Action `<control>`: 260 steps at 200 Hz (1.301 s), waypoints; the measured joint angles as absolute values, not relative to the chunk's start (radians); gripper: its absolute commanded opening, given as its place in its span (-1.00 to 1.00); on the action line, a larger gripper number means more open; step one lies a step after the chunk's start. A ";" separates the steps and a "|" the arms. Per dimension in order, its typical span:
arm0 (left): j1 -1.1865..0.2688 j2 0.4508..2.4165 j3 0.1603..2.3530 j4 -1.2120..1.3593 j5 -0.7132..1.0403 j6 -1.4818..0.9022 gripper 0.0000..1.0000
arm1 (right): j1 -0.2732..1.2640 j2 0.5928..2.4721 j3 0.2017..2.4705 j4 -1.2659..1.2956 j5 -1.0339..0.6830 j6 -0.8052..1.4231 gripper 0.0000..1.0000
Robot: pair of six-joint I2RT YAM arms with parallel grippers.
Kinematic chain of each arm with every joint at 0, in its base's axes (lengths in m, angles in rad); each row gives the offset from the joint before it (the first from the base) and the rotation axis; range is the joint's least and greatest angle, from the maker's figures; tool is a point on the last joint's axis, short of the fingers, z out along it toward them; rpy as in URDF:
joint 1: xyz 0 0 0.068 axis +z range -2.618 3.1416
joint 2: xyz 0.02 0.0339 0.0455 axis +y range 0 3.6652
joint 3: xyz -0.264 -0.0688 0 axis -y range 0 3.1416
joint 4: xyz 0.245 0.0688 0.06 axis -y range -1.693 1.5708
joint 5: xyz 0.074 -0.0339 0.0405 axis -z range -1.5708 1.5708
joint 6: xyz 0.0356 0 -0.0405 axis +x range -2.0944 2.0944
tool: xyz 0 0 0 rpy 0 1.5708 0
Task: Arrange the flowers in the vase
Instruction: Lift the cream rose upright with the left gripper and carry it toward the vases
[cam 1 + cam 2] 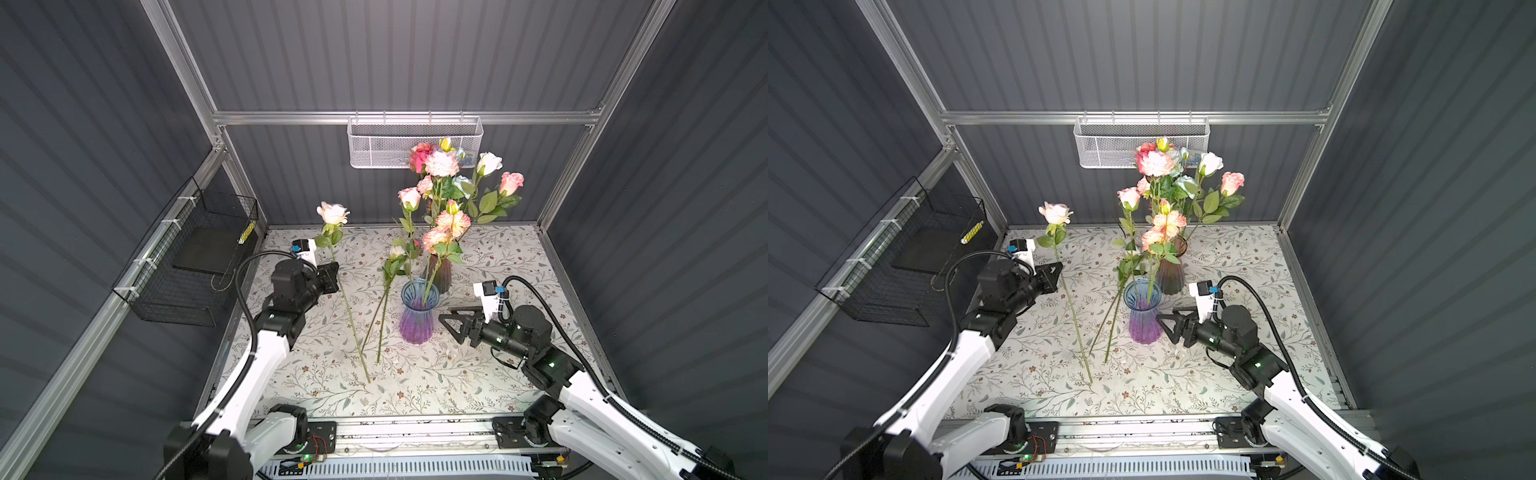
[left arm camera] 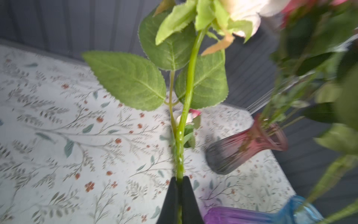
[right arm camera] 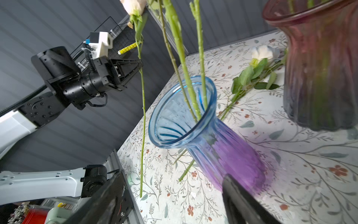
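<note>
My right gripper gapes empty just right of the blue vase. Left of that vase, farther back, my left gripper pinches the cream rose mid-stem. The stem slants, bloom toward the back, and the vase mouth lies rightward.

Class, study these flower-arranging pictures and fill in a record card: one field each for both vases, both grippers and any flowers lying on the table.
Blue-purple vase: upright, a few stems standing in it
Dark pink vase: behind it, holding most blooms
Left gripper: shut on the cream rose stem, bloom upward
Right gripper: open, beside the blue-purple vase
Loose flowers: two stems lying on the table, left of the blue-purple vase
</note>
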State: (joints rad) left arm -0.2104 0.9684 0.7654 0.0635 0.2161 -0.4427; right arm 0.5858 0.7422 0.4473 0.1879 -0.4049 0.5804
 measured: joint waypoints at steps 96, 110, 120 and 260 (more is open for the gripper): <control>-0.221 0.816 0.865 0.350 0.320 -0.483 -1.00 | 0.587 0.693 0.456 0.156 -0.272 0.592 0.64; -0.221 0.842 0.895 0.384 0.335 -0.492 -1.00 | 0.587 0.703 0.467 0.156 -0.265 0.595 0.63; -0.223 0.861 0.910 0.408 0.343 -0.500 -1.00 | 0.587 0.707 0.473 0.157 -0.263 0.595 0.63; -0.518 1.235 1.268 0.599 0.296 -0.398 -1.00 | 0.587 0.690 0.519 0.108 -0.235 0.564 0.69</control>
State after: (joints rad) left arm -0.5179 1.2346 1.2678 0.5987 0.2962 -0.3981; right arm 0.5869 0.6895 0.5186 0.1078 -0.2348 0.5636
